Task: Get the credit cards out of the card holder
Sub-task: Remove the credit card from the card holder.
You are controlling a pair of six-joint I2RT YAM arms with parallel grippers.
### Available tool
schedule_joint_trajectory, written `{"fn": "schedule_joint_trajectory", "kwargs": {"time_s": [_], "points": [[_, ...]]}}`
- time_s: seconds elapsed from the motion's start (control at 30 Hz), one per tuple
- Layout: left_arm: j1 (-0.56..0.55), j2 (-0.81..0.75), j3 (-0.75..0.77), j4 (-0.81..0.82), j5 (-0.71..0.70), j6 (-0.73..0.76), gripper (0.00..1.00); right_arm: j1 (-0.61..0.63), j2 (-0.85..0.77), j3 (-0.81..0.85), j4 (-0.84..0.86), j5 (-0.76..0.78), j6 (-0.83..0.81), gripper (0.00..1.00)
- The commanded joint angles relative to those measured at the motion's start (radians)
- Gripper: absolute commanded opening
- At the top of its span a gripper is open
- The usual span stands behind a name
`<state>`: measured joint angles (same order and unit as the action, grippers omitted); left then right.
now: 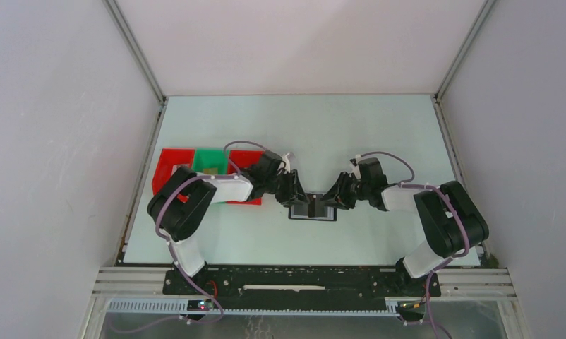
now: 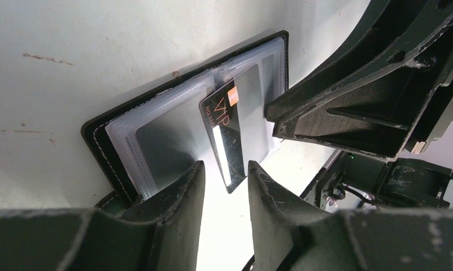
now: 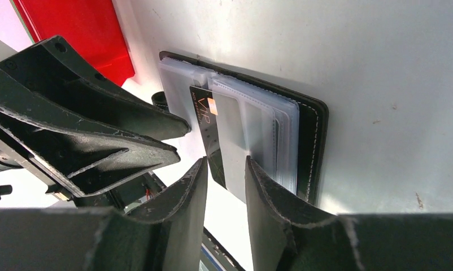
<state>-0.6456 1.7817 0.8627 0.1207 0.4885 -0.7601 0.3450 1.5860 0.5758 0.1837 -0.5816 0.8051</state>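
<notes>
The card holder [image 1: 312, 212] lies open on the table between both arms, its black stitched cover [image 2: 100, 141] [image 3: 317, 141] lined with clear plastic sleeves. A black credit card [image 2: 224, 135] [image 3: 204, 121] marked VIP, with an orange square, stands up out of the middle fold. My left gripper [image 2: 225, 172] [image 1: 300, 200] is open, its tips either side of the card's lower corner without pinching it. My right gripper [image 3: 225, 169] [image 1: 329, 200] faces it from the other side, open, with a clear sleeve page reaching between its tips. Any other cards in the sleeves are hard to make out.
A red tray [image 1: 171, 169] [image 3: 77, 28] and a green tray [image 1: 209, 159] sit on the table behind the left arm. The two grippers are very close together over the holder. Enclosure walls stand at the back and both sides.
</notes>
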Motion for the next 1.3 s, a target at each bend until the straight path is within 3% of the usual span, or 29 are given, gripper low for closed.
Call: {"fn": "schedule_joint_trajectory", "kwargs": {"time_s": [0.0, 0.23, 0.47, 0.87, 1.27], "points": [[-0.004, 0.030, -0.036, 0.021, 0.006, -0.004, 0.40, 0.018, 0.027, -0.016, 0.041, 0.000, 0.014, 0.40], [-0.004, 0.024, -0.051, 0.012, -0.022, -0.004, 0.42, 0.030, 0.054, -0.018, 0.087, -0.023, 0.049, 0.40], [-0.004, -0.085, -0.100, -0.036, -0.108, -0.017, 0.43, 0.031, 0.033, -0.029, 0.074, -0.012, 0.040, 0.39], [-0.004, -0.045, -0.088, -0.030, -0.080, -0.012, 0.43, 0.031, -0.105, -0.058, -0.056, 0.052, -0.031, 0.40], [-0.005, -0.033, -0.087, -0.018, -0.055, -0.013, 0.43, 0.056, -0.069, -0.053, -0.031, -0.029, -0.061, 0.40]]}}
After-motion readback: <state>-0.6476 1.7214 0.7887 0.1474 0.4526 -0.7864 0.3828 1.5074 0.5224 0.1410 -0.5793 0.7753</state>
